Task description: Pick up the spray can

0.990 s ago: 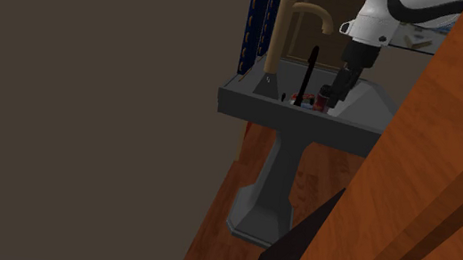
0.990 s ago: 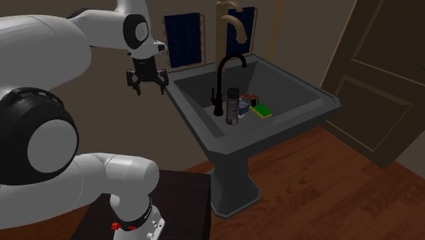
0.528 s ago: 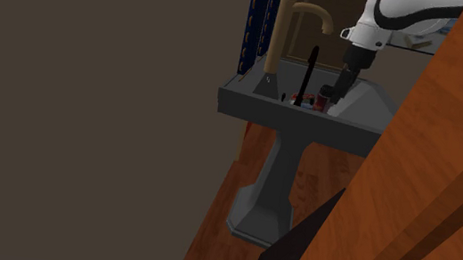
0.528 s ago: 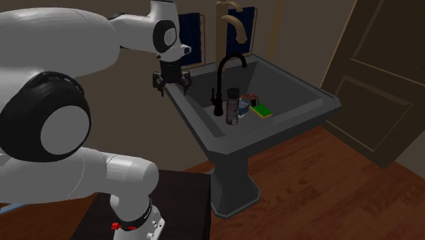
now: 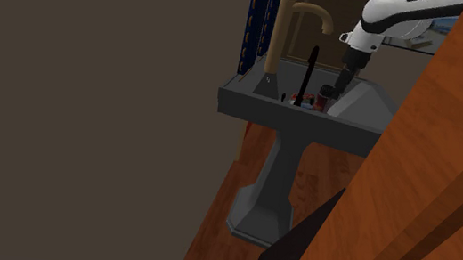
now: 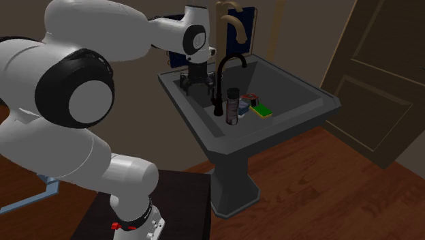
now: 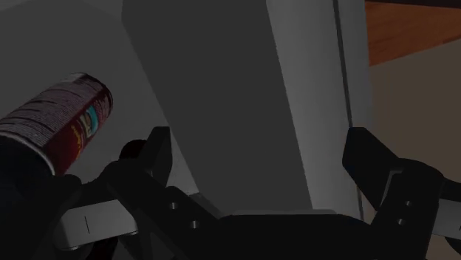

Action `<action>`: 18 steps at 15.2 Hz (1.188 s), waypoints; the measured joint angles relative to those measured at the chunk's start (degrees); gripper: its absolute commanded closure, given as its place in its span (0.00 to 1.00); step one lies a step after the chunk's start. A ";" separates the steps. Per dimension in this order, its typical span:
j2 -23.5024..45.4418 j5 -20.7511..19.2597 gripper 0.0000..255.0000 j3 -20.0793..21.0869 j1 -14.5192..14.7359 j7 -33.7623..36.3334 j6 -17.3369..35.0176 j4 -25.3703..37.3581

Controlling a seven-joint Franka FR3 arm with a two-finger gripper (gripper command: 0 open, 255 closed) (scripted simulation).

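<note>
The claw (image 6: 193,86) hangs over the rim of the dark sink (image 6: 308,86). Its fingers (image 7: 157,144) are spread wide, with nothing between them but bare grey sink surface (the wrist view makes this plain). The spray can (image 6: 233,106), with its dark red label, stands upright in the basin just beside the claw, outside one finger and untouched. From the second exterior view, a black faucet (image 6: 218,92) rises between claw and can.

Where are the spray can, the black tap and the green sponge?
spray can (image 6: 233,108), second exterior view, middle of its body.
black tap (image 6: 218,92), second exterior view, upright stem.
green sponge (image 6: 261,110), second exterior view, top face.
</note>
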 measured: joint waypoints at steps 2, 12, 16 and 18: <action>3.34 0.51 0.00 -1.88 -0.25 -3.08 0.47 2.87; 24.84 8.65 0.00 -9.58 -3.41 -20.05 0.77 22.36; 29.70 11.13 0.00 -10.21 -4.97 -23.65 1.22 26.03; 30.36 11.54 0.00 -10.27 -5.22 -24.28 2.54 25.26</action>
